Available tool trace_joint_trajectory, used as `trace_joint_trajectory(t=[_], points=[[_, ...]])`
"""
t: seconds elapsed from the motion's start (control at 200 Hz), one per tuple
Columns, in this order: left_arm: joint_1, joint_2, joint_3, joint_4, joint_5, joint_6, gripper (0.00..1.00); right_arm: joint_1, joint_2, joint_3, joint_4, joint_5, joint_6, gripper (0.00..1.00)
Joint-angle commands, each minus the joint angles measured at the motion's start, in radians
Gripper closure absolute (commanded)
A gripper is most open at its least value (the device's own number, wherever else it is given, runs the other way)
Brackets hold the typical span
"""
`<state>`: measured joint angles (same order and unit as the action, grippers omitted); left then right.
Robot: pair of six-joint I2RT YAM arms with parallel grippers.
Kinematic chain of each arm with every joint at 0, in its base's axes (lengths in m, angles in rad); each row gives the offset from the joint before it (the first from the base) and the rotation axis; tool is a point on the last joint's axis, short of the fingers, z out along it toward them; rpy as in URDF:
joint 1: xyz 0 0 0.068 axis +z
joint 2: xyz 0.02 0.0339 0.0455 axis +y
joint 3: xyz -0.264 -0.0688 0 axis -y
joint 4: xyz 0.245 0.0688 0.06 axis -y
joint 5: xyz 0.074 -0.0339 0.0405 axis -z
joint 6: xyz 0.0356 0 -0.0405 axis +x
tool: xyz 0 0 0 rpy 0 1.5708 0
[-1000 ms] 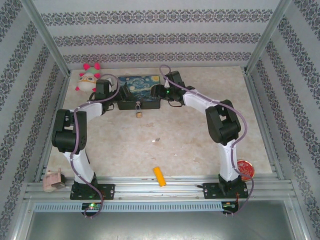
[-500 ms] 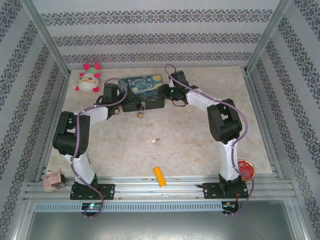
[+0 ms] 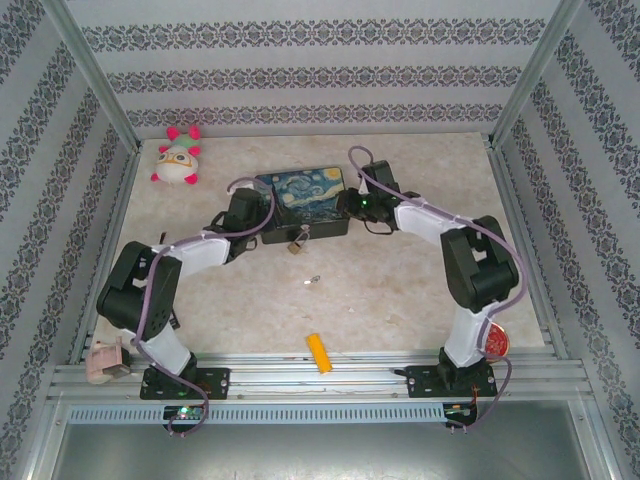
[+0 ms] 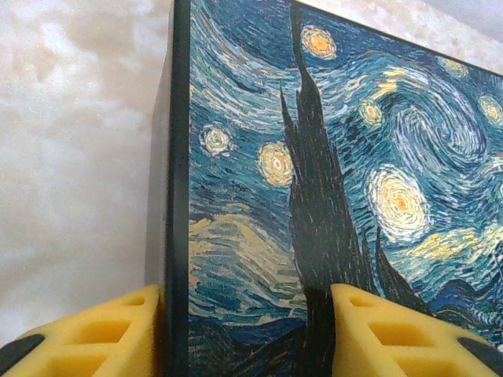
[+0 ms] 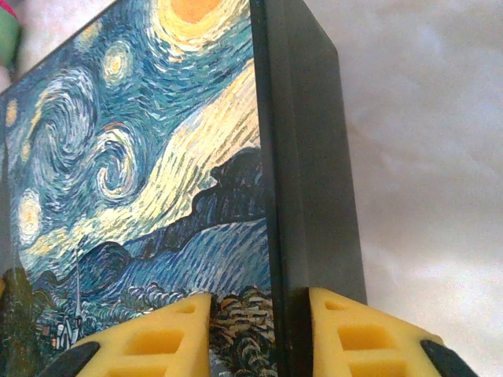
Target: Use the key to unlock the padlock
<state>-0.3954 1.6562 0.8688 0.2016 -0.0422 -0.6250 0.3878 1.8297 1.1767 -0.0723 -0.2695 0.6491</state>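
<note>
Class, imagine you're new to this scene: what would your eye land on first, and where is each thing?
The swirling blue painted box stands at the far middle of the table, with the left hand and right hand straddling its two ends. A padlock sits at its front, and a pink-tufted plush toy lies in the far left corner.

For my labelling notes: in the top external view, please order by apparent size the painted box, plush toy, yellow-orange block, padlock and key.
1. black box with blue starry painted lid
2. white and pink plush toy
3. yellow-orange rectangular block
4. small brass-coloured padlock
5. tiny silvery metal key
No two look alike.
</note>
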Motion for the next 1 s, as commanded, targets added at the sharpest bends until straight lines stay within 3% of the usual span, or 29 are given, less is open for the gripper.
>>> trace_joint_trajectory(t=[0.0,0.13,0.225,0.58,0.725,0.994], points=[[-0.159,-0.055,-0.008,-0.011,0.047,-0.013,0.59,0.049,-0.095,-0.092,-0.025,-0.08,0.021,0.73],[-0.249,-0.093,-0.015,-0.042,-0.028,-0.047,0.59,0.049,-0.175,-0.178,-0.051,-0.05,0.022,0.73],[-0.269,-0.099,-0.028,-0.026,-0.047,-0.072,0.59,0.049,-0.19,-0.199,-0.057,-0.039,0.019,0.73],[-0.239,0.001,0.032,-0.009,-0.11,-0.004,0.57,0.063,-0.048,-0.073,-0.056,-0.036,0.001,0.73],[-0.208,0.045,0.062,0.001,-0.111,0.017,0.5,0.063,0.026,0.015,-0.079,-0.036,-0.013,0.72],[-0.178,0.038,0.083,-0.028,-0.149,0.037,0.37,0.063,0.061,0.075,-0.127,0.001,-0.03,0.55]])
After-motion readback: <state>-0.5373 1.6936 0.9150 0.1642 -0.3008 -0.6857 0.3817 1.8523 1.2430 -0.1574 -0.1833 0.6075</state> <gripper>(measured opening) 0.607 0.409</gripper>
